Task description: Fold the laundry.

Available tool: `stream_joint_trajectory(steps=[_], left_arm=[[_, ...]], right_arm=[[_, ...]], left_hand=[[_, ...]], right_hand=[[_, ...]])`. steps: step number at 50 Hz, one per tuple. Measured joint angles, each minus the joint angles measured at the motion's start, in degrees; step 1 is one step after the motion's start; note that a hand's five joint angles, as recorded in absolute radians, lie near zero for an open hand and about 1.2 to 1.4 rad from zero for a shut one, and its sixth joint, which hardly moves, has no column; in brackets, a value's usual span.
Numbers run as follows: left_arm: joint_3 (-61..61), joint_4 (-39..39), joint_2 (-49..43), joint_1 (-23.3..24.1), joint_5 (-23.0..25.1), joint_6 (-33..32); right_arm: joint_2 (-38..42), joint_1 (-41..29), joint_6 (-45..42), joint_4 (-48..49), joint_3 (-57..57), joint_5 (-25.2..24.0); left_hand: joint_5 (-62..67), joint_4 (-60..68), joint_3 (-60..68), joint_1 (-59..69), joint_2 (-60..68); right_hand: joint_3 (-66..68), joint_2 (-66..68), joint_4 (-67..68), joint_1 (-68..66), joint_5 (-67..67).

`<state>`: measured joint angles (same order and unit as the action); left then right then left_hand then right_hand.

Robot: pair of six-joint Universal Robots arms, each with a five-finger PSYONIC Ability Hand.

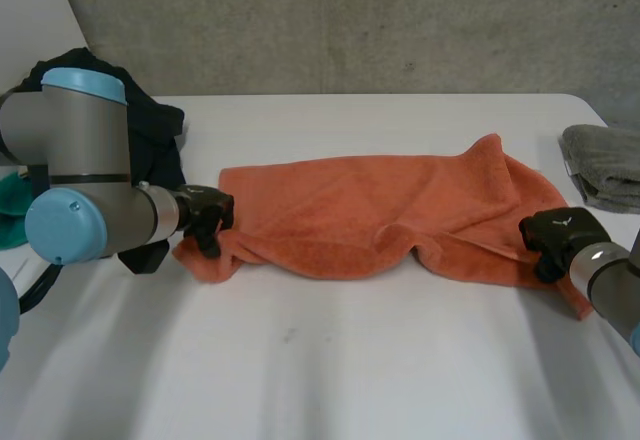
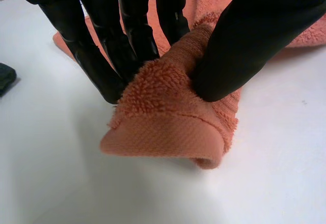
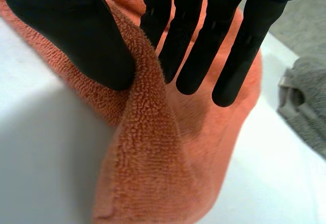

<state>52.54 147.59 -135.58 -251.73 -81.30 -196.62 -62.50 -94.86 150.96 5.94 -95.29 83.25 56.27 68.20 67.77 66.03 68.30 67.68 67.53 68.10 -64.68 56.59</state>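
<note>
Left hand (image 2: 254, 40) and right hand (image 3: 66, 35) each pinch one end of the orange towel (image 1: 370, 215) on the counter (image 1: 320, 360).
Thumbs clamp its near corners against fingers. Risk: shallow pinches slip on lifting; rumpled middle bunches; grey cloth (image 1: 605, 165) near its right end may snag.

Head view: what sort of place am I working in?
Likely a lab test bench, not a home: a white table against a concrete wall, with an orange towel and a grey cloth.
</note>
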Motion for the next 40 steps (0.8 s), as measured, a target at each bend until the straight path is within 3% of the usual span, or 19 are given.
stream_joint_trajectory(steps=[7,12,18,25,32,37,40], left_arm=[[4.86,-1.76,7.2,-1.39,0.82,-1.39],[12.64,-2.24,17.74,-3.96,5.5,-4.9],[23.67,-1.74,29.47,-7.36,9.51,-14.25],[29.62,-0.08,30.51,-9.22,9.58,-24.31],[23.25,6.55,20.7,-7.69,5.89,-26.23],[9.56,15.63,13.99,-5.62,1.88,-23.43],[-0.7,25.49,12.89,-4.37,0.25,-19.89]], right_arm=[[-5.94,1.57,-5.34,-0.99,0.47,-0.32],[-13.12,3.37,-12.28,-8.24,1.71,-1.67],[-18.64,5.09,-21.84,-24.72,4.13,-4.85],[-14.74,5.62,-30.9,-35.44,6.8,-7.29],[-4.68,2.54,-31.09,-31.94,13.77,-5.65],[3.89,-1.07,-24.67,-22.17,29.97,-1.07],[6.74,-2.31,-17.21,-12.32,42.85,1.11]], left_hand=[[0.0,0.18,0.05,0.0,0.03],[0.0,0.19,0.05,0.0,0.03],[0.0,0.21,0.11,0.0,0.1],[0.0,0.23,0.17,0.0,0.16],[0.0,0.24,0.17,0.0,0.16],[0.0,0.24,0.17,0.0,0.16],[0.0,0.25,0.17,0.0,0.16]], right_hand=[[0.18,0.0,0.24,0.0,0.0],[0.18,0.0,0.25,0.0,0.0],[0.18,0.0,0.25,0.0,0.0],[0.18,0.0,0.26,0.0,0.0],[0.18,0.0,0.27,0.0,0.0],[0.31,0.0,0.34,0.0,0.0],[0.31,0.0,0.36,0.0,0.01]])
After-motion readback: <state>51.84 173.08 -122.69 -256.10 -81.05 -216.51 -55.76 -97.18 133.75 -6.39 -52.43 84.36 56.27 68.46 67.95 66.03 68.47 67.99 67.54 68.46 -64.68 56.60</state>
